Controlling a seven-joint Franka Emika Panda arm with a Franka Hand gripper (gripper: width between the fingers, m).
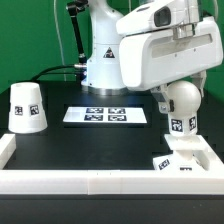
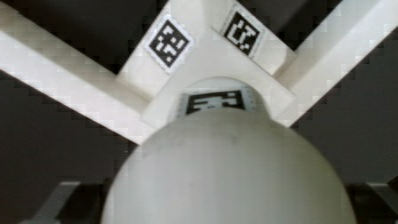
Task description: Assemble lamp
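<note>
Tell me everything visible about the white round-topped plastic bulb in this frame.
The white round-topped plastic bulb looks smooth and glossy, egg-shaped, with a black-and-white square tag on its narrower neck. It stands dome up, between the fingers of the open gripper, on the flat square white base block in a corner of the white frame.

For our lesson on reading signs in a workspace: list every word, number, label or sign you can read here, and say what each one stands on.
No words or numbers can be read in either view.
On the robot pedestal, a triangle sticker: a sign, its symbol too small to make out.
On the marker board, shade, bulb and base, black-and-white square tags: patterns only, no letters.
</note>
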